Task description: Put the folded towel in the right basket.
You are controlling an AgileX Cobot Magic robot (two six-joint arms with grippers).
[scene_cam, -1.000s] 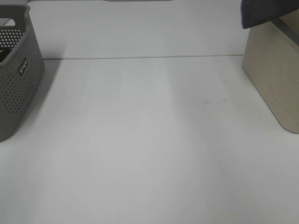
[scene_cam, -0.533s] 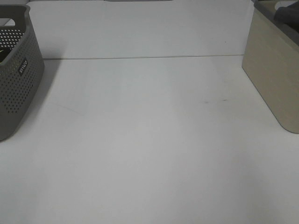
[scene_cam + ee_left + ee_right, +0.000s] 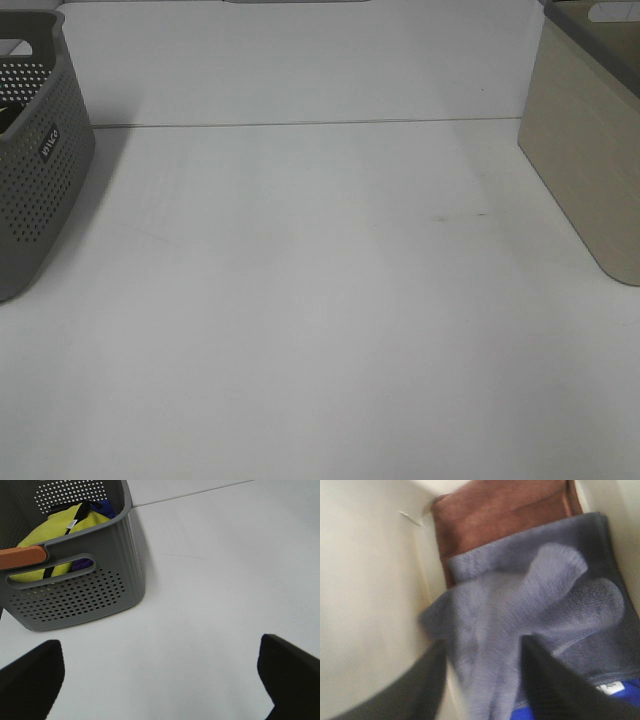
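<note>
The desk (image 3: 320, 300) is carrying the right basket (image 3: 585, 150). A grey basket (image 3: 40, 170) is sitting well apart from the right basket. The towel (image 3: 520, 605) is lying inside the right basket, over a brown cloth (image 3: 495, 515). The right gripper (image 3: 484, 647) is straddling a towel fold there; it is opening. The left gripper (image 3: 160, 645) is hanging spread wide, far from the right basket.

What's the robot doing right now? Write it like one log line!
towel: inside right basket | right gripper: astride towel | left gripper: open
</note>
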